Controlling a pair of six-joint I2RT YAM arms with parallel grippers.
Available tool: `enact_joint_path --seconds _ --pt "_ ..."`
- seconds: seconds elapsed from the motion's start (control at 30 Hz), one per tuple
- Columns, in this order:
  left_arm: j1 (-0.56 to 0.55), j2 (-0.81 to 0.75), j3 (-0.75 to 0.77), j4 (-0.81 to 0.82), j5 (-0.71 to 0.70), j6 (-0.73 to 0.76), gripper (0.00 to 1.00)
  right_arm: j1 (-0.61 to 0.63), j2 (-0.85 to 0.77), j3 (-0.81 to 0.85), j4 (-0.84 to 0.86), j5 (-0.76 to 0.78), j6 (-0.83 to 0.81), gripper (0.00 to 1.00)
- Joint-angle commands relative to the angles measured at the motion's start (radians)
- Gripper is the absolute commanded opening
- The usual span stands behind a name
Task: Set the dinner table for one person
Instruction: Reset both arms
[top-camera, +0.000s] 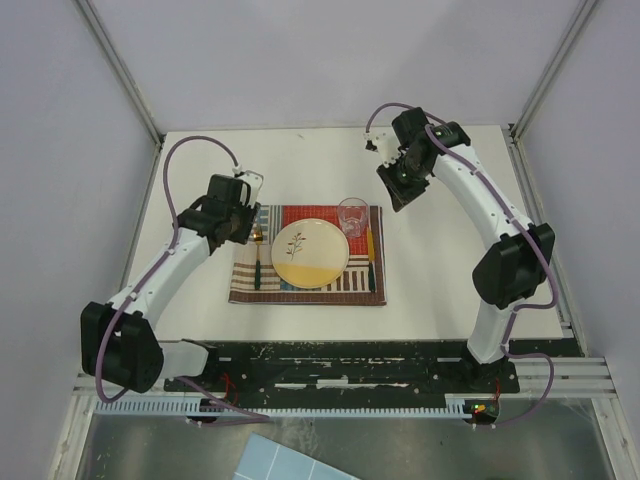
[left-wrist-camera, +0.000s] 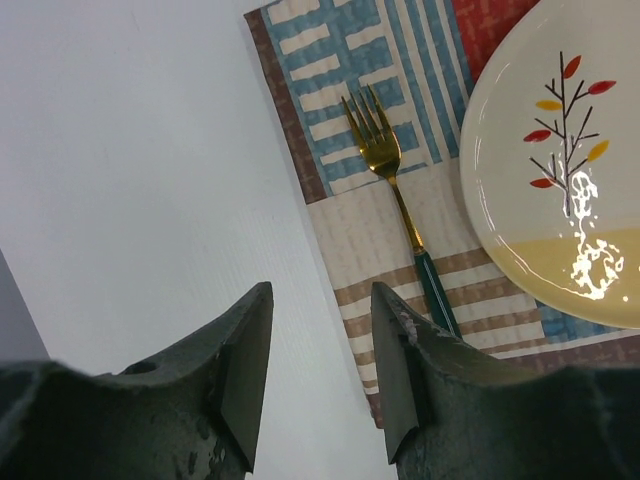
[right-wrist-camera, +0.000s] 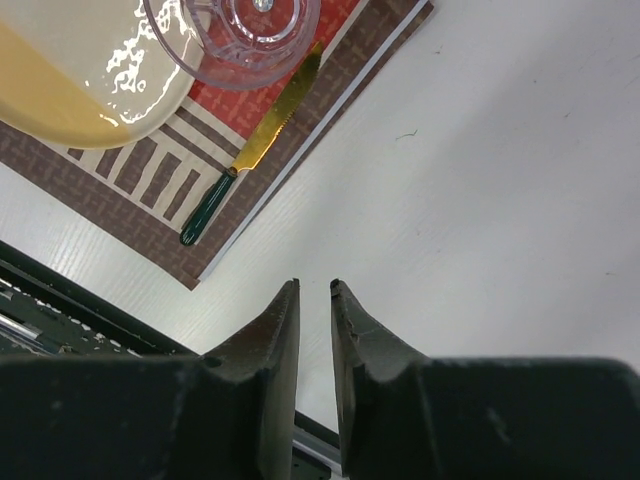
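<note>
The white dinner table (top-camera: 450, 270) carries a striped placemat (top-camera: 300, 290). On it are a cream plate (top-camera: 310, 253), a clear glass (top-camera: 352, 215), a gold fork (top-camera: 257, 262) with a green handle on the left, and a gold knife (top-camera: 371, 260) on the right. My left gripper (top-camera: 240, 225) hovers over the mat's left edge, open and empty (left-wrist-camera: 320, 300); the fork (left-wrist-camera: 385, 160) lies ahead of it. My right gripper (top-camera: 398, 195) hangs above bare table to the right of the mat, its jaws almost together and empty (right-wrist-camera: 315, 288). The knife (right-wrist-camera: 255, 145) and glass (right-wrist-camera: 235, 40) are ahead of it.
The metal frame rail (top-camera: 400, 365) with the arm bases runs along the near edge. Grey walls and frame posts (top-camera: 120, 70) close in the table on the left, back and right. The plate (left-wrist-camera: 540, 150) sits close to the right of the fork.
</note>
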Motion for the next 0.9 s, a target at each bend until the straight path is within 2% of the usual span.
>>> enact_joint_path --seconds 0.0,0.1,0.2,0.33,0.37,0.5,0.63,0.7,0.77,0.87 --pt "0.001 0.003 0.084 0.05 0.019 0.03 0.52 -0.001 -0.032 0.011 0.006 -0.007 -0.016 0.25" --pt "0.002 0.012 0.118 0.045 0.026 0.046 0.53 -0.002 -0.031 -0.006 0.006 -0.036 -0.016 0.26" --pt "0.002 0.017 0.164 0.027 0.011 0.058 0.59 0.0 -0.005 0.039 -0.011 -0.062 -0.016 0.27" --pt "0.003 -0.004 0.177 0.06 -0.021 0.055 0.82 0.004 0.034 0.109 -0.006 -0.078 -0.006 0.28" --pt "0.003 -0.01 0.174 0.062 -0.02 0.054 0.85 0.007 0.046 0.126 -0.012 -0.077 -0.006 0.29" --pt "0.011 -0.041 0.139 0.071 -0.038 0.03 0.88 0.017 0.061 0.132 -0.016 -0.035 -0.013 0.32" --pt "0.015 -0.047 0.104 0.062 -0.08 0.046 0.89 0.024 0.065 0.129 -0.031 -0.008 -0.026 0.41" --pt "0.016 -0.051 0.106 0.064 -0.086 0.052 1.0 0.034 0.059 0.122 -0.036 0.013 -0.033 0.49" --pt "0.015 -0.064 0.104 0.075 -0.093 0.063 0.99 0.046 0.051 0.112 -0.042 0.034 -0.055 0.56" --pt "0.015 -0.072 0.111 0.077 -0.094 0.076 0.99 0.056 0.053 0.112 -0.049 0.08 -0.065 0.58"
